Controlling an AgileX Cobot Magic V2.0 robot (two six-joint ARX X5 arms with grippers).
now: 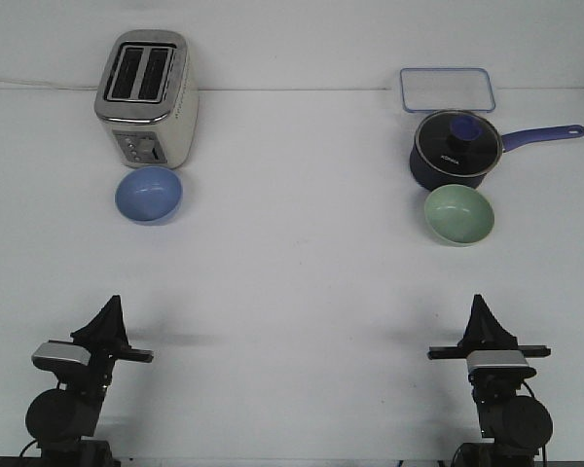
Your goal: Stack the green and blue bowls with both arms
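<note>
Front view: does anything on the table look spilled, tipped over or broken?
Nothing stands out. The blue bowl and green bowl sit upright and empty, the toaster stands straight, and the saucepan has its lid on. No spills show.

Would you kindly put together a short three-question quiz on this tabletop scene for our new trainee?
1. True or false: the green bowl already sits inside the blue bowl.
2. Which item stands just behind the blue bowl? A) saucepan B) toaster C) clear container
3. Fill in: the green bowl lies just in front of the lidded ____.

Key
1. False: the bowls lie far apart, blue on the left side, green on the right, both upright and empty.
2. B, the toaster.
3. saucepan, with a clear container behind it. The left claw and right claw hold nothing.
</note>
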